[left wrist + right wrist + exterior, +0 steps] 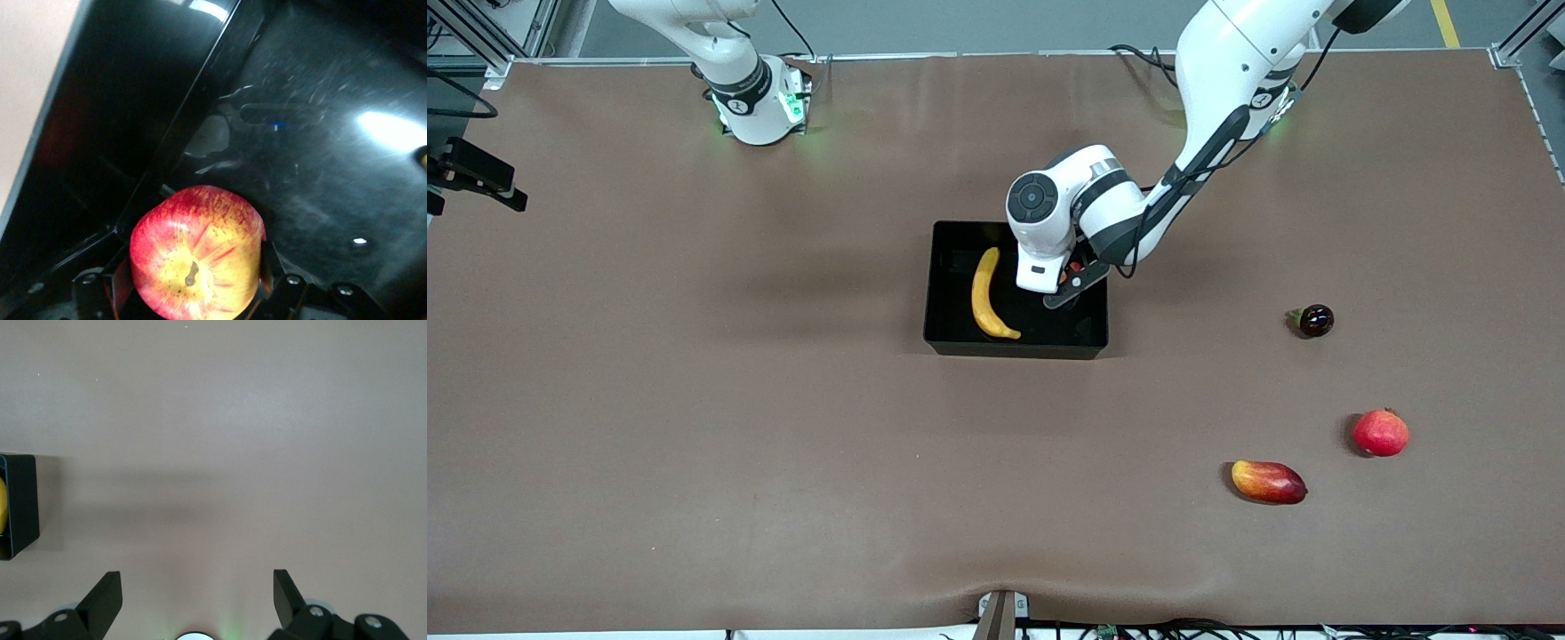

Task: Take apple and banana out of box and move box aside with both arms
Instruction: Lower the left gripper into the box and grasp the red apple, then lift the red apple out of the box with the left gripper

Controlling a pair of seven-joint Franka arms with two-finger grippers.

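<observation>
The black box (1014,348) stands mid-table. The yellow banana (985,295) lies in it, at the end toward the right arm. My left gripper (1074,283) is down inside the box, at the end toward the left arm. It is shut on the red-and-yellow apple (197,253), stem toward the camera, over the glossy box floor (320,153) close to a wall. Its fingers (267,267) press the apple's sides. My right gripper (197,587) is open and empty, high over bare table near its base. A box corner (20,507) and a sliver of banana (3,507) show in its view.
Toward the left arm's end lie an oblong red-yellow mango (1268,481), a smaller all-red round fruit (1381,433) and a small dark round fruit (1315,320). The right arm's base (751,98) stands at the table's back edge; that arm waits.
</observation>
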